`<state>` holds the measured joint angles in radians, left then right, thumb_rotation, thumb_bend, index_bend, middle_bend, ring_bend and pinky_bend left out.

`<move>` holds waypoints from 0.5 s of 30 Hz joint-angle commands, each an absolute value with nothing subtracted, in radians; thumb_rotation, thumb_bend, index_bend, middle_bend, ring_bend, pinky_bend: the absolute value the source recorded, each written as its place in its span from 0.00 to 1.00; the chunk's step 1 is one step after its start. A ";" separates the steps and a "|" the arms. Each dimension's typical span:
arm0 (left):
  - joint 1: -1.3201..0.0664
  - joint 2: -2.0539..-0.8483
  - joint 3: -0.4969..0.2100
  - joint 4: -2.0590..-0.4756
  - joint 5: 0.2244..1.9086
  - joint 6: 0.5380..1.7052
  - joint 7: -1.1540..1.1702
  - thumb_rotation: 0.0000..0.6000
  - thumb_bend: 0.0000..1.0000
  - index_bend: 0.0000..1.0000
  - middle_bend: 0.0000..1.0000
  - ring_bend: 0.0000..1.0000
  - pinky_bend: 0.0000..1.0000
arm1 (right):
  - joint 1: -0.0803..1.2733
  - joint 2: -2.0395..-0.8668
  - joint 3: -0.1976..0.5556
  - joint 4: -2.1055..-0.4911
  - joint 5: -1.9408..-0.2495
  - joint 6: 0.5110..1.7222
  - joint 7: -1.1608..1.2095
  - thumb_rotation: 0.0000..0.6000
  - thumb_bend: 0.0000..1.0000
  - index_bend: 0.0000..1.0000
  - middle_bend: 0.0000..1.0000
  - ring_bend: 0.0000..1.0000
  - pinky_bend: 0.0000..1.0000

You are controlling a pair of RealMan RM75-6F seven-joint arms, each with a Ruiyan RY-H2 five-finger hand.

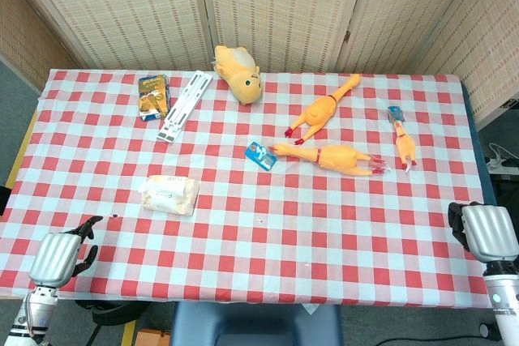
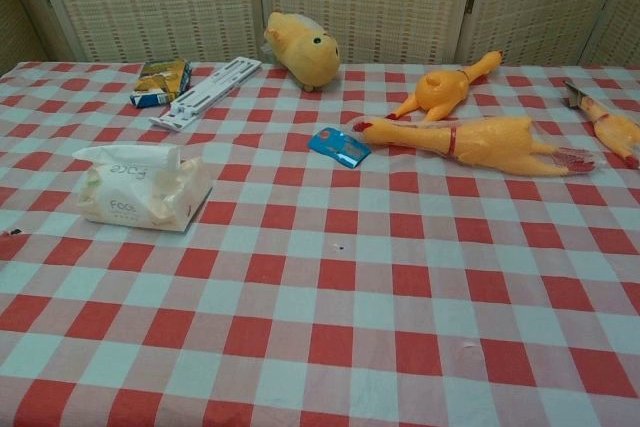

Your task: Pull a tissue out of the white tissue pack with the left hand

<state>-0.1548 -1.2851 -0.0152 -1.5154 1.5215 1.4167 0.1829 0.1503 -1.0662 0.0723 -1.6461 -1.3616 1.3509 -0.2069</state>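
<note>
Silver left hand point(image 1: 57, 258): it sits at the near left corner of the counter point(image 1: 268, 224), low at the edge, holding nothing. I see dark fingers reaching out from its upper side, but whether they are spread or curled I cannot tell from the head view; the chest view does not show it at all.
Right hand point(image 1: 486, 231): parked at the near right edge of the counter, empty as far as I can see; its finger posture is hidden from me too.
Tissue pack point(image 2: 140, 187): white, soft-sided, lying flat on the red-and-white checked cloth, ahead of my left hand and a little to the inside, well apart from it. A loose fold of tissue point(image 2: 125, 157) stands up out of its top slot.
Handling: I judge the pack light and squashy, likely to slide or lift with the sheet if I tug hard. The tissue itself is thin and tears easily.
Where to hold: the raised fold on top, pinched lightly, then drawn upward; the wrapper itself is best left alone.
Progress: the reach has not begun, and nothing is touching the pack.
Further out: a blue card point(image 2: 339, 146) near the middle, two long rubber chickens point(image 2: 470, 139) beyond it, a smaller one point(image 1: 402, 142) at the far right, a yellow plush toy point(image 2: 303, 48), a white folding rack point(image 2: 205, 93) and a small printed box point(image 2: 160, 81) at the back.
Risk: none of these lies between my left hand and the pack.
</note>
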 commanded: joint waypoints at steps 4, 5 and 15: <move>-0.205 -1.290 -0.052 -1.519 1.520 1.382 0.195 1.00 0.44 0.21 0.66 0.76 0.89 | 0.156 -1.064 0.066 -1.648 -1.365 1.335 -0.212 1.00 0.92 0.86 0.73 0.61 0.65; -0.217 -1.293 -0.059 -1.517 1.520 1.371 0.194 1.00 0.44 0.21 0.70 0.79 0.91 | 0.156 -1.065 0.066 -1.648 -1.364 1.334 -0.215 1.00 0.92 0.86 0.73 0.61 0.65; -0.346 -1.415 -0.138 -1.424 1.451 1.246 0.201 1.00 0.44 0.22 0.90 0.96 1.00 | 0.158 -1.061 0.067 -1.652 -1.355 1.326 -0.219 1.00 0.92 0.86 0.73 0.61 0.65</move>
<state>-0.3266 -1.3934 -0.1249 -1.4442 1.4654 1.2650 0.2005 0.1577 -1.0611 0.0670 -1.6523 -1.3552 1.3258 -0.2191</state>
